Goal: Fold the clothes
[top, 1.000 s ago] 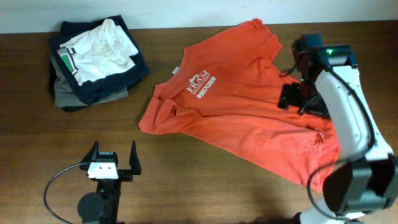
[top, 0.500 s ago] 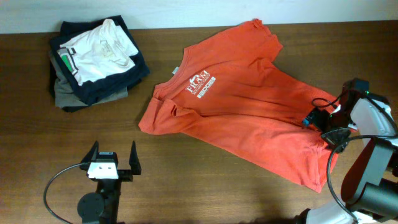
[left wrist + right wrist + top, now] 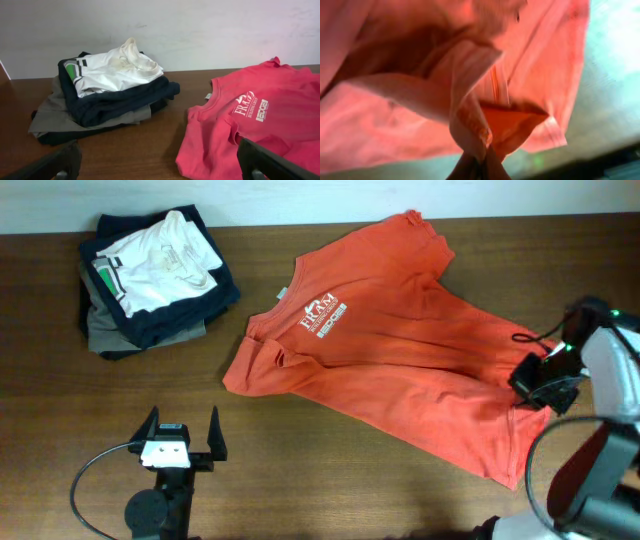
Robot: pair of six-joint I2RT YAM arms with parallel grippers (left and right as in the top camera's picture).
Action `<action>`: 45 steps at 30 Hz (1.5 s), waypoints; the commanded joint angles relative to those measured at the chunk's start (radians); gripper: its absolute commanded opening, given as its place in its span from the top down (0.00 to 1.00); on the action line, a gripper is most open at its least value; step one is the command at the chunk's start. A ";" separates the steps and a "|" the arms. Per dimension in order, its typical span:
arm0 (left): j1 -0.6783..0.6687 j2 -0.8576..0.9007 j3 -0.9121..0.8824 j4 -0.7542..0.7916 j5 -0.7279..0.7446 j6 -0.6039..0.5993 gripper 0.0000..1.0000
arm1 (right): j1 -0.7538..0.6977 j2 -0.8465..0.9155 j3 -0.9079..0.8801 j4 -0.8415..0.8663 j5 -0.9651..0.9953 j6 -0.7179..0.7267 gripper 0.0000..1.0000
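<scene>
A: T-shirt [image 3: 400,350] lies flat on the table [image 3: 330,490], right of centre. It is askew, with the white lettering [image 3: 322,315] up and the collar towards the pile of folded clothes [image 3: 150,275] at the back left. It is close beside that pile.

B: Right claw [image 3: 540,385]?

A: At the shirt's right-hand edge, nipped shut on a ridge of the cloth. Left claw [image 3: 182,430] is at the near edge, jaws wide, nothing in them, clear of the shirt.

B: So the step is carrying that edge over. How to do it well?

A: My reading: lift just enough to free the cloth, then draw it across in one flat sweep so the fold line runs straight. The near-left sleeve is rumpled and could do with smoothing. A thin pinch could slip if tugged.

B: Which view tells you the grip is good?

A: The right wrist view alone. It shows cloth bunched between the fingertips and a stitched hem beside it. Whether it holds one layer or two, I cannot tell. From overhead the claw only sits on orange cloth, but that view gives the whole outline. The left wrist view shows the pile stacked in layers: white over navy over grey.
</scene>
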 commanded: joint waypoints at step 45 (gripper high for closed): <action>-0.491 1.448 1.127 -0.504 -0.074 -0.114 0.01 | 0.468 -0.607 0.001 -0.223 0.048 0.055 0.96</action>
